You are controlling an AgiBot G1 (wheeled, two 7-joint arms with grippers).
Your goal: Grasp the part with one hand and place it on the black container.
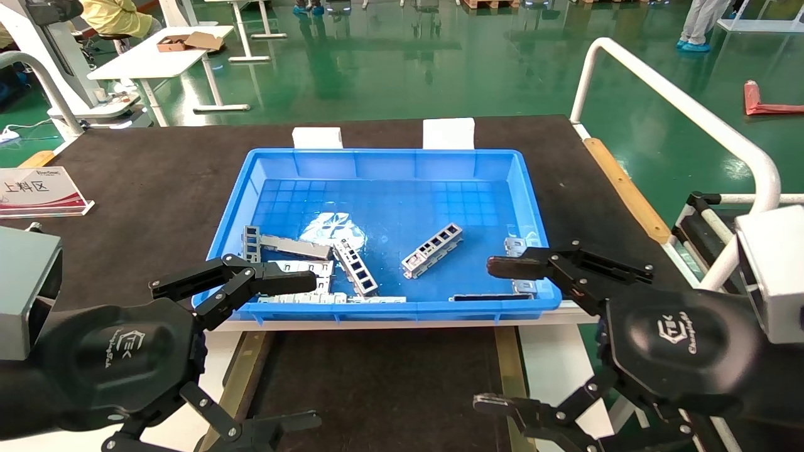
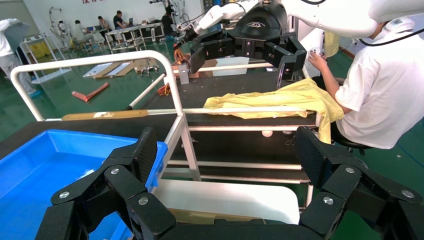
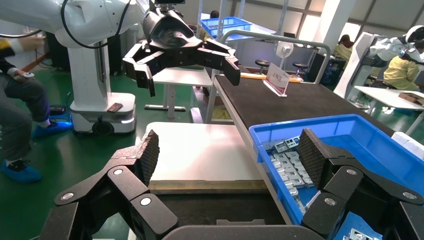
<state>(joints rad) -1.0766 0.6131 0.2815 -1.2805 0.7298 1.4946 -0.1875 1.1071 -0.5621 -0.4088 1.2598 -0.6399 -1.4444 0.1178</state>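
Observation:
Several silver-grey metal pieces lie in the blue bin (image 1: 264, 163). One ladder-like part (image 1: 432, 250) lies alone at the bin's middle right. A second one (image 1: 355, 267) lies among flat plates at the front left. The black container (image 1: 377, 376) with tan side strips (image 1: 510, 364) sits in front of the bin, nearest me. My left gripper (image 1: 314, 350) is open and empty over the bin's front-left corner and the container's left edge. My right gripper (image 1: 483, 334) is open and empty at the bin's front-right corner. Both wrist views show wide-open jaws (image 2: 225, 150) (image 3: 227, 150) holding nothing.
White panels (image 1: 553, 364) flank the container. A white guard rail (image 1: 691, 119) runs along the table's right side. A sign stand (image 1: 38, 191) is at the left. Two white blocks (image 1: 448, 133) stand behind the bin. My own other gripper shows close by in each wrist view.

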